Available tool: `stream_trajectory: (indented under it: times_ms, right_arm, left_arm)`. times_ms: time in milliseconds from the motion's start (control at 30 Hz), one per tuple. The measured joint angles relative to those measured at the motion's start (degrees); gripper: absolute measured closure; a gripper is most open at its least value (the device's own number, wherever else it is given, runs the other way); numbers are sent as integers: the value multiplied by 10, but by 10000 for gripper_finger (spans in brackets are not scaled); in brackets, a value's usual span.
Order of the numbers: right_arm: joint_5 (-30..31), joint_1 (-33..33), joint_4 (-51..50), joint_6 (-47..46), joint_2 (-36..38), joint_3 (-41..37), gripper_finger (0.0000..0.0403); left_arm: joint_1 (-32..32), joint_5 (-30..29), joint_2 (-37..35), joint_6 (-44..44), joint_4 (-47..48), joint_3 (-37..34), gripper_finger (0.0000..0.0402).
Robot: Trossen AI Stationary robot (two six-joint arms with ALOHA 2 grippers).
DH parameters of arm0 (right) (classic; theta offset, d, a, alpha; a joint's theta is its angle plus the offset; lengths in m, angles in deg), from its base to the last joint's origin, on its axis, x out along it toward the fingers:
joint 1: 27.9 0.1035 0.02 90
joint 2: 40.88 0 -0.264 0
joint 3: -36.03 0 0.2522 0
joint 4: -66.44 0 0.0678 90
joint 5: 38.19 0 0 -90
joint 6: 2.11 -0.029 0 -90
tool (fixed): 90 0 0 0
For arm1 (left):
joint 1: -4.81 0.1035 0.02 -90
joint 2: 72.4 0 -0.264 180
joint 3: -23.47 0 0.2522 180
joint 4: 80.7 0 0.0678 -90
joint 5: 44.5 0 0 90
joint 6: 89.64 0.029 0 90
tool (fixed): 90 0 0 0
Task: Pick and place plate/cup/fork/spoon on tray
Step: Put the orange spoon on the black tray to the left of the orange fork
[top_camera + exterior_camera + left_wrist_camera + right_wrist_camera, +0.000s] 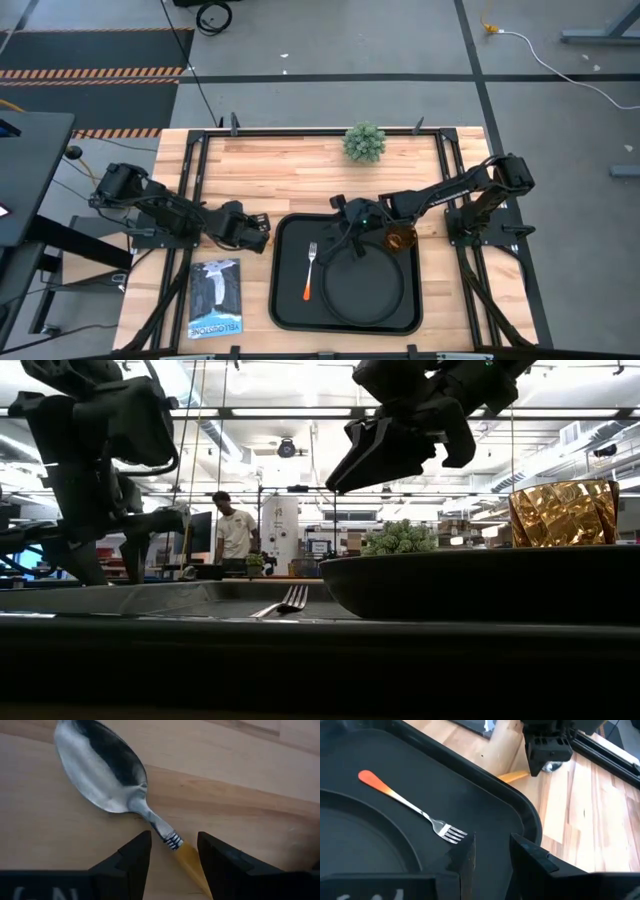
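Observation:
The black tray lies at the table's near middle. The round black plate and the fork lie on it, and the amber cup stands in its far right corner. The spoon lies on the wood left of the tray. My left gripper is low over the spoon and open, its fingers on either side of the orange handle just behind the neck. My right gripper is open and empty above the tray's far part, near the fork's tines.
A small green plant stands at the table's far edge. A printed booklet lies left of the tray near the front. Dark frame rails run along the table's left and right sides. A person stands in the room beyond.

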Motion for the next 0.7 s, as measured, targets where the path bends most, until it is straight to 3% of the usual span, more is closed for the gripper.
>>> stream_trajectory:
  times_ms: [367,700]
  right_arm:
    - [-15,7,17,-8,0,0,275]
    - [-18,7,21,-10,0,0,275]
  left_arm:
    - [34,24,1,24,1,0,232]
    - [73,66,0,94,7,0,270]
